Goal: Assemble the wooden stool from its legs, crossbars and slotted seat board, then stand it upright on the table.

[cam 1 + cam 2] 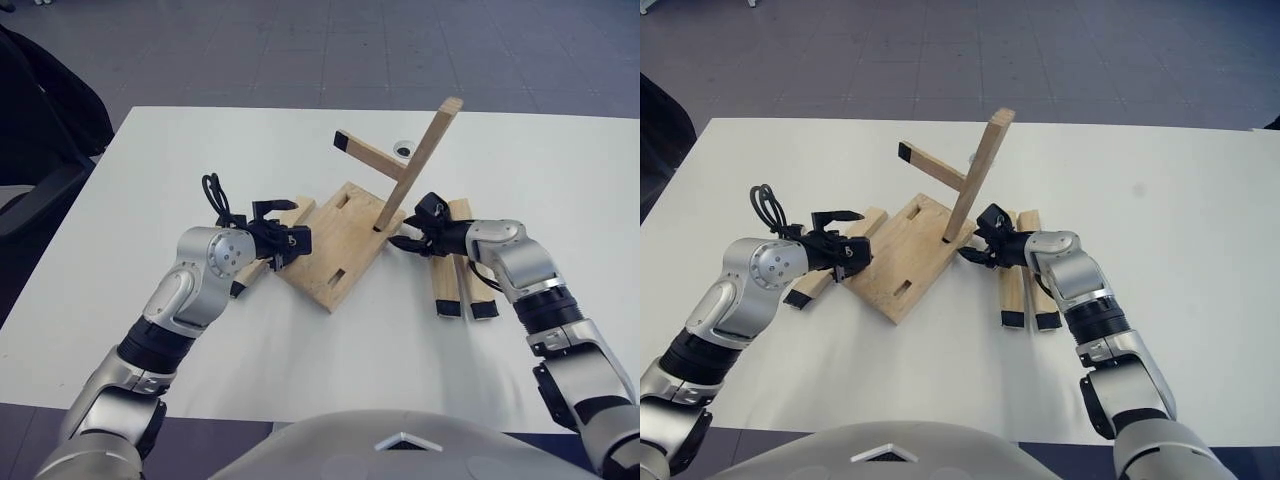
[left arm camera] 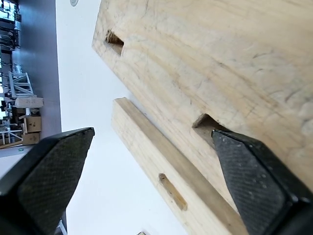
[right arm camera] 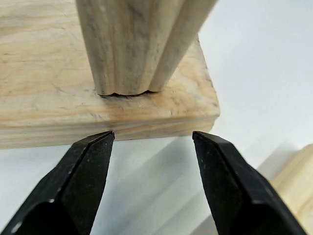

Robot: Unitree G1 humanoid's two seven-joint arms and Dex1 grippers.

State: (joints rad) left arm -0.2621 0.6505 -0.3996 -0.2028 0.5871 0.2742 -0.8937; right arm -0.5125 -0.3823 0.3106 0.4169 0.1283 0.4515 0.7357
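head view: pale wooden seat board (image 1: 335, 250) lies flat mid-table (image 1: 200, 150), w/ rectangular slots. one leg (image 1: 425, 155) stands tilted in a slot on its right side, w/ a black-tipped crossbar (image 1: 368, 153) sticking out sideways. two spare legs (image 1: 445, 280) lie just right of it.
left wrist: left end effector (image 2: 154, 147) is wide open over the board edge & a loose slotted leg (image 2: 146, 147).
right wrist: right end effector (image 3: 152, 137) is open & empty, near the leg's base.
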